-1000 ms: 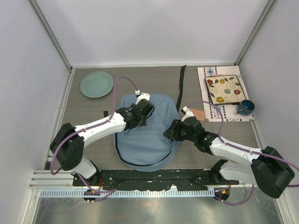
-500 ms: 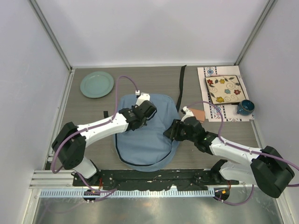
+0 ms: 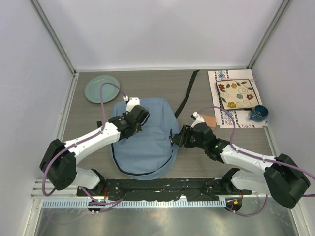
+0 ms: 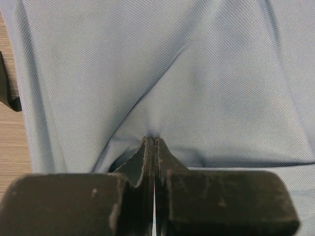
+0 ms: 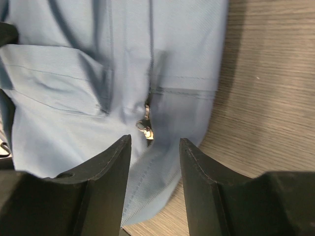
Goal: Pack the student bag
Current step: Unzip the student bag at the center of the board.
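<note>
The student bag point(image 3: 145, 140), a large light blue-grey fabric backpack, lies flat in the middle of the table. Its black strap point(image 3: 187, 93) trails toward the back. My left gripper point(image 3: 132, 119) is shut on a pinched fold of the bag's fabric point(image 4: 162, 98) near its upper left part. My right gripper point(image 3: 178, 140) is open at the bag's right edge, with a metal zipper pull point(image 5: 145, 129) just beyond its fingertips point(image 5: 125, 147). The bag fills most of the right wrist view point(image 5: 74, 73).
A green plate point(image 3: 102, 88) sits at the back left. A patterned mat with a floral tile point(image 3: 236, 94) and a blue cup point(image 3: 258, 113) are at the back right. A small tan object point(image 3: 208, 120) lies beside the right arm.
My left gripper has pulled the bag to the left, and the bag and its strap have shifted left with it. The right gripper has stayed at the bag's right edge.
</note>
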You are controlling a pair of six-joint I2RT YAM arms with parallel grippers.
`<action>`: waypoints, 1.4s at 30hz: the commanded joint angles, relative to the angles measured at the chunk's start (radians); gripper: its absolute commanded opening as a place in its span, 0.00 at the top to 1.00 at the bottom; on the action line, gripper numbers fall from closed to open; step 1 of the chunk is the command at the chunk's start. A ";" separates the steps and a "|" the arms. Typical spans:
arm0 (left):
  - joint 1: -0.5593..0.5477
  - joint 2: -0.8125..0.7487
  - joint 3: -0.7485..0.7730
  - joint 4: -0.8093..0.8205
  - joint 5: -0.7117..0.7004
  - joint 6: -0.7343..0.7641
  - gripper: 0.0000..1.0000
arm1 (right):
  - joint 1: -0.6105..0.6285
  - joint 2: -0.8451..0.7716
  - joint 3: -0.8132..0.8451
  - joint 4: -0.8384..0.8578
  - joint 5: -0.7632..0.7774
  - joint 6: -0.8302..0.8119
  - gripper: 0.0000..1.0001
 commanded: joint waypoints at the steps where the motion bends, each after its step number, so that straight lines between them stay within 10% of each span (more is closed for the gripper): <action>1: 0.026 -0.080 -0.018 0.019 0.016 0.027 1.00 | 0.001 0.001 0.011 -0.043 0.037 -0.001 0.51; 7: 0.043 -0.124 0.013 0.104 0.163 0.036 1.00 | 0.001 -0.007 0.011 -0.045 0.037 -0.002 0.51; 37: 0.161 -0.187 -0.122 -0.075 -0.033 -0.102 1.00 | 0.001 -0.026 0.008 -0.042 0.034 -0.004 0.51; 42: 0.166 -0.173 -0.121 -0.097 -0.028 -0.116 0.77 | 0.000 -0.049 0.018 -0.074 0.057 -0.007 0.48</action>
